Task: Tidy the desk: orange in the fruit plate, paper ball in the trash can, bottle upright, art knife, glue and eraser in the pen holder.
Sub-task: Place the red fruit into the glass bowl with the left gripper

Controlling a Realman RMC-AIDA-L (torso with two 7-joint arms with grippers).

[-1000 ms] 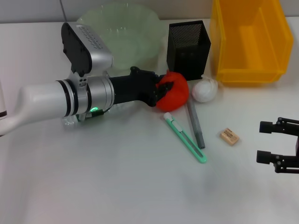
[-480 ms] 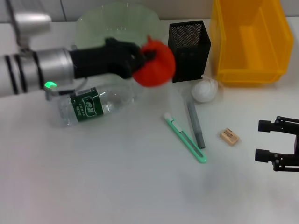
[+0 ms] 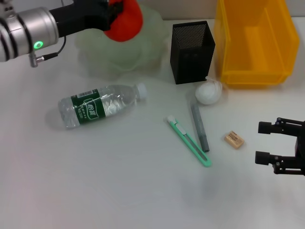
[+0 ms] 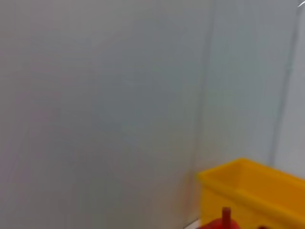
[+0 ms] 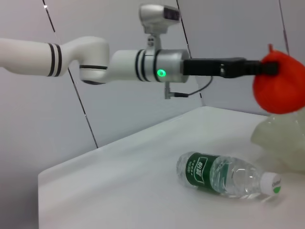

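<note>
White tabletop filled the head view, backed by a pale grey panelled wall seen in both wrist views. At about 11 o'clock the left gripper was held above the translucent green fruit plate, its jaws closed on the orange, which was kept clear of the plate in the air. The plate's far rim was hidden behind the arm and the fruit. In the left wrist view only a sliver of the orange could be seen, with a corner of the yellow trash can behind it.

The bottle was lying on its side at 9 o'clock. The black mesh pen holder was standing at 12 o'clock, with the paper ball just beside its base. Near the centre the green art knife and the grey glue were laid close together, and the eraser was set apart at 3 o'clock.

The right gripper was parked low at 4 o'clock, jaws spread with nothing between them, partly cut off by the frame edge.
</note>
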